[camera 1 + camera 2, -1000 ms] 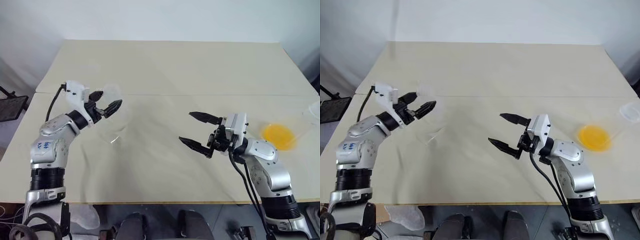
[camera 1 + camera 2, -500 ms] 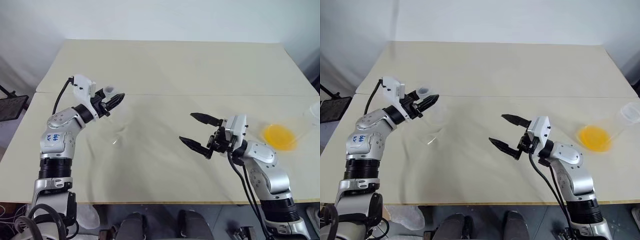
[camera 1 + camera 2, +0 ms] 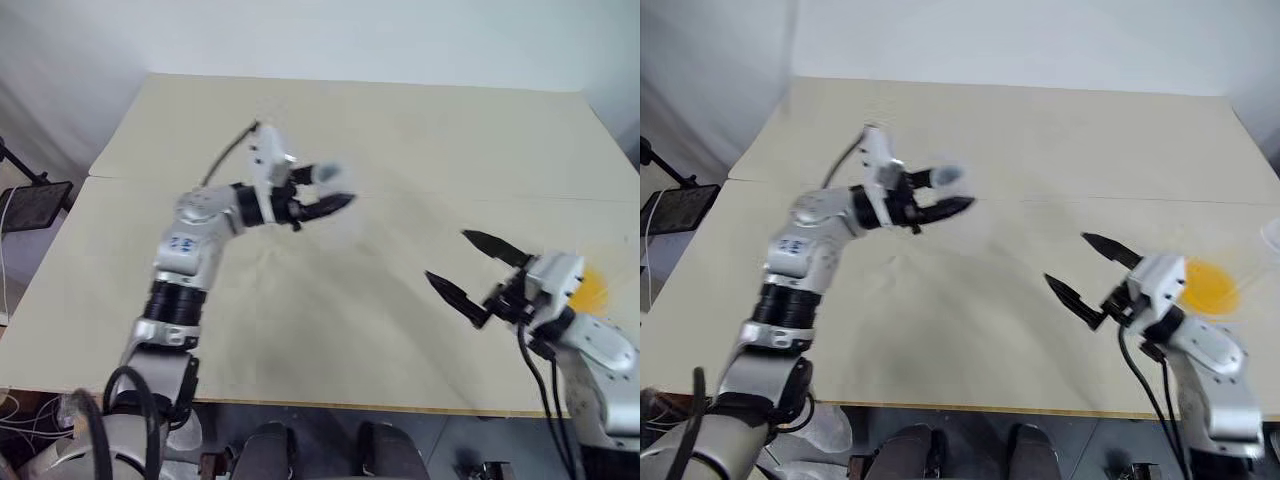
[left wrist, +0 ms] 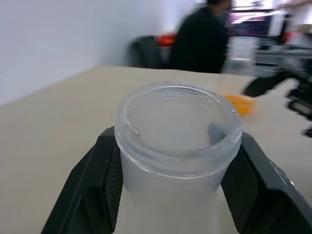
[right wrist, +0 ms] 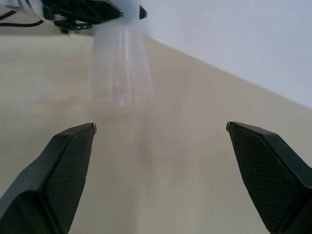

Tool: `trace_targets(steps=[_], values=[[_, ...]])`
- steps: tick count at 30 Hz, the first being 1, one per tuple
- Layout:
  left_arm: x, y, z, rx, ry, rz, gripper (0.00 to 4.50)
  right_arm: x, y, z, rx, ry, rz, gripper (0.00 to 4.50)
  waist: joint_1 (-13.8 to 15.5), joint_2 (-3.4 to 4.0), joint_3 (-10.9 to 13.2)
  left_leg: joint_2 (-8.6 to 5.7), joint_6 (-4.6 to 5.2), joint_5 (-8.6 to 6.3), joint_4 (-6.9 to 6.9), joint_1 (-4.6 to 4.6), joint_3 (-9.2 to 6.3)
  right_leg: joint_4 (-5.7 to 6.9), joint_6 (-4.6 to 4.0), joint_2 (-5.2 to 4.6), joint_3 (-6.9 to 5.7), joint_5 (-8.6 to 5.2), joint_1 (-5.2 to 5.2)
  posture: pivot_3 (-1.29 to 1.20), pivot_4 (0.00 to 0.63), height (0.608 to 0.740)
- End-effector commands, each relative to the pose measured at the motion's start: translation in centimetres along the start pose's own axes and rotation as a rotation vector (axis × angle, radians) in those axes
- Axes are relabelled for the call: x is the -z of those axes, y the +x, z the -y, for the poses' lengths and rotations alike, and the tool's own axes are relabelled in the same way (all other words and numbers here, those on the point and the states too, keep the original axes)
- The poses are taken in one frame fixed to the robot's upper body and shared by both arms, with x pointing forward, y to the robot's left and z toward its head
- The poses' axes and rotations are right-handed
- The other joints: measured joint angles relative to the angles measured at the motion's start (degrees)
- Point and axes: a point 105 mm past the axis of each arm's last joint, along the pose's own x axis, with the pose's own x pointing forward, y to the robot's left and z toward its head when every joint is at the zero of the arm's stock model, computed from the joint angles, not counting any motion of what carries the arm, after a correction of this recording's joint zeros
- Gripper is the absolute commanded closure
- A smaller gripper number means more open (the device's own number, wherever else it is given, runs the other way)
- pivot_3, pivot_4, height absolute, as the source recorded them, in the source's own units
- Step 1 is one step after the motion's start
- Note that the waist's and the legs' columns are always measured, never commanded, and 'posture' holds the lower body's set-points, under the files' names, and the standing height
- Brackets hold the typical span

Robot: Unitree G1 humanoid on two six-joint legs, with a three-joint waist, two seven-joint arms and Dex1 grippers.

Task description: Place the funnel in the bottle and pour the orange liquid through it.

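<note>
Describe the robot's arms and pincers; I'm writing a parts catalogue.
Both arms are silver-grey metal with black joint rings. The left pincer and the right pincer each have two black pointed fingers on a white wrist block. Black cables run along both; the left arm bears a small blue marking.

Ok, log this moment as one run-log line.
left end effector: shut on bottle, held above table | right end effector: open, empty | orange liquid: beside right arm

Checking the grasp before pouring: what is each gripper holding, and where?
The left gripper clamps the bottle by its sides, just below the rim. The right gripper holds nothing.
</note>
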Motion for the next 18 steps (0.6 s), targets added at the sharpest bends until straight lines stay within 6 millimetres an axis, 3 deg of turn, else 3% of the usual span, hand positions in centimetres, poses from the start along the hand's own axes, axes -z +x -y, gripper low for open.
trace_targets(steps=[1,5,10,11,15,18], values=[[1.3,2.5,1.1,0.108,0.079,-0.038,2.12,-2.5,-1.3,0.2,0.062,-0.092,0.029,0.00,-0.4,0.00,0.0,0.01,0.01,0.00,-0.01,0.02,0.08,-0.02,0.00,0.01,0.03,0.00,-0.01,0.00,0.150,0.740],[2.4,5.0,1.4,0.126,0.121,-0.056,2.12,-2.9,-2.7,-1.1,0.118,-0.089,0.002,0.00,-0.4,-0.01,0.0,0.08,0.00,0.03,-0.06,0.12,0.25,-0.05,0.00,0.06,0.15,0.00,-0.03,0.00,0.150,0.740],[2.5,6.0,1.4,0.134,0.117,-0.032,2.12,-3.0,-3.3,-2.6,0.153,-0.065,-0.012,0.00,-0.1,-0.01,0.0,0.04,0.04,0.02,-0.07,0.09,0.27,-0.13,0.01,0.02,0.20,0.00,-0.03,0.00,0.150,0.740],[2.4,6.1,1.4,0.138,0.111,-0.026,1.40,-3.0,-3.3,-2.7,0.156,-0.062,-0.014,0.00,-0.1,-0.01,0.0,0.04,0.04,0.02,-0.07,0.09,0.27,-0.13,0.01,0.02,0.20,0.00,-0.03,0.00,0.150,0.740],[1.9,5.3,1.6,0.178,0.086,0.004,0.19,-2.9,-3.2,-3.0,0.164,-0.049,-0.015,0.00,-0.2,-0.01,0.0,0.05,0.05,0.02,-0.07,0.09,0.25,-0.12,0.01,0.03,0.18,0.00,-0.03,0.00,0.150,0.740],[1.6,3.9,1.0,0.169,0.079,0.005,0.03,-2.7,-3.0,-2.8,0.154,-0.043,-0.016,0.00,-0.3,-0.01,0.0,0.05,0.05,0.02,-0.07,0.09,0.25,-0.12,0.01,0.03,0.18,0.00,-0.03,0.00,0.150,0.740]])
